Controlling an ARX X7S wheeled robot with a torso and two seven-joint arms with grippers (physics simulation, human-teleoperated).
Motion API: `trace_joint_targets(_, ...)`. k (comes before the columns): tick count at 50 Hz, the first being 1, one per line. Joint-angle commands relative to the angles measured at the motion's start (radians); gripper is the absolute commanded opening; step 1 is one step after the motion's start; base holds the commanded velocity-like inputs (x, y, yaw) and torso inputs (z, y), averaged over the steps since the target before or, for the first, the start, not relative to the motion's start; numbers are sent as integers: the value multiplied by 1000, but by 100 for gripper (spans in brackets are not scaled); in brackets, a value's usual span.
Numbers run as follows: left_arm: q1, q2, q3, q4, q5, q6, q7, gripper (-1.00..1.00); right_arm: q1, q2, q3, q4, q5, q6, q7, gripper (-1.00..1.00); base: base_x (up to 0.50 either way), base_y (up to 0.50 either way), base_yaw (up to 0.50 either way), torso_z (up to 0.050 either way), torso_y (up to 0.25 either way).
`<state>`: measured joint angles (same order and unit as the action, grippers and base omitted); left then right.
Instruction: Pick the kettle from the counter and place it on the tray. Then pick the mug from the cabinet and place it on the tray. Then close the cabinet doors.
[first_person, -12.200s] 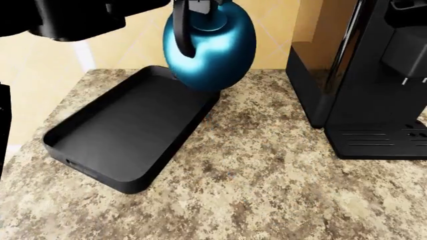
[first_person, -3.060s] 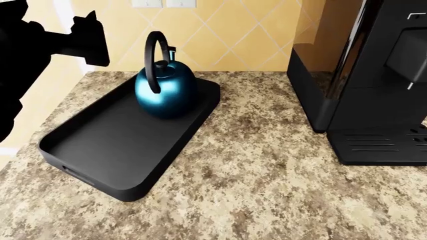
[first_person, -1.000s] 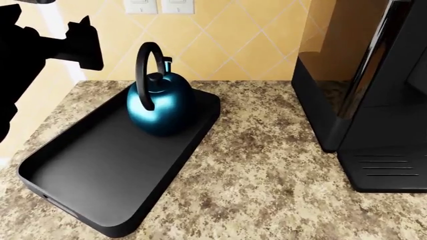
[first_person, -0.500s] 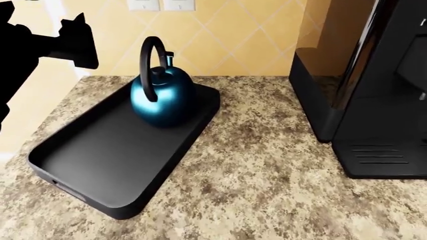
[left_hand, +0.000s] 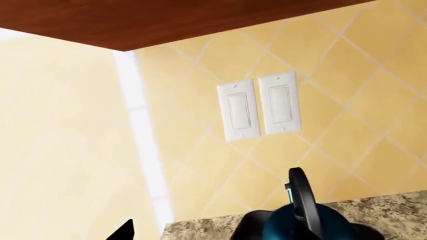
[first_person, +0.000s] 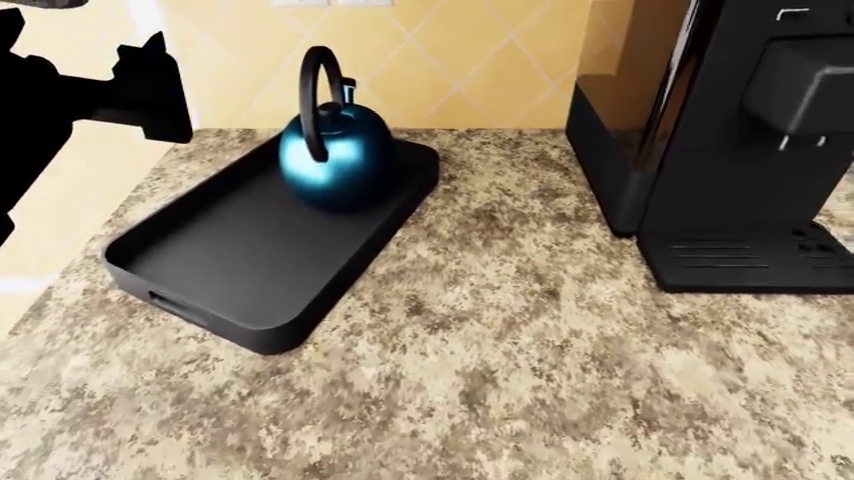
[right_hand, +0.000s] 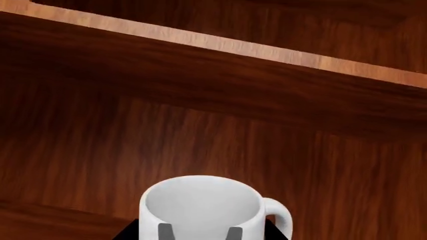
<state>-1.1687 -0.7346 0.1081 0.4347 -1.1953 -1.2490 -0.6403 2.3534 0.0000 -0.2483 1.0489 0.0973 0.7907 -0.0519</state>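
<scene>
- The kettle (first_person: 335, 160) stood upright at the far end of the tray (first_person: 254, 250) on the bench (first_person: 534, 360).
- The mug (right_hand: 203, 207) sat inside the wooden cabinet (right_hand: 213, 125), just before the right gripper; whether that gripper held it, I cannot tell.
- The left gripper's (first_person: 140, 85) opening could not be made out.

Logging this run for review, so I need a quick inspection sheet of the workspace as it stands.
Surface: speckled counter, bare in front.
Job's things: kettle upright at the far end of the tray; mug upright in the wooden cabinet, handle showing.
Clutter: black coffee machine right of the tray.
Grippers: left gripper raised beside the tray, state unclear; right gripper at the mug's rim, grip not confirmed.
Cables: nothing seen.
Surroundings: yellow tiled wall, two wall switches.
</scene>
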Motion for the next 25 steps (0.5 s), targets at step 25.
trace_joint_targets(25,-4,-11,23,-5,4,13,2,100,3,0,-19,-157,94,50,-56,-100,-100,0,0,0,0)
